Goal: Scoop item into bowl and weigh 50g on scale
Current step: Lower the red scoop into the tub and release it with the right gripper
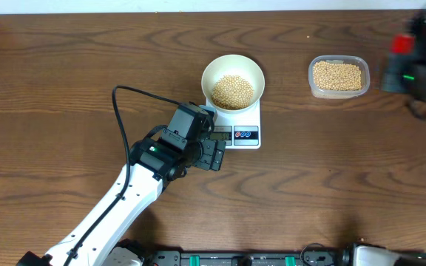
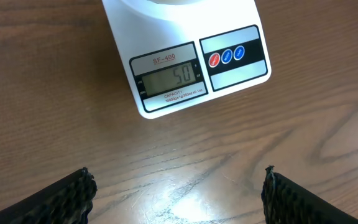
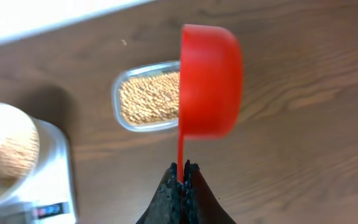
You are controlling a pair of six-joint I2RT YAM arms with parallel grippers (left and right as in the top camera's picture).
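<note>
Overhead view: the bowl [image 1: 232, 63] sits on the scale [image 1: 250, 118] near the middle of the counter [image 1: 65, 59], with the beans [image 1: 232, 91] heaped inside it. None show loose on the wood.
Display [image 2: 169, 79]: in the left wrist view it reads 50, so the weighing looks met.
Clear container [image 1: 339, 94]: well to the right of the scale, holding a shallow layer of the same beans.
State of left jaws: spread wide and empty, just in front of the scale's display edge, not touching it.
State of right jaws: pressed together on the thin handle of the red scoop [image 3: 209, 81], which hangs near the clear container's end. That view is blurred, and I cannot tell whether beans remain in the scoop.
Risk, overshoot: any beans left in the scoop and tipped toward the bowl would push the reading past target.
Risk, nudge: the left jaws are close to the scale — a brush against it could shift the bowl or upset the reading.
Risk, spill: a scoop tilted away from the container would scatter beans over the counter.
</note>
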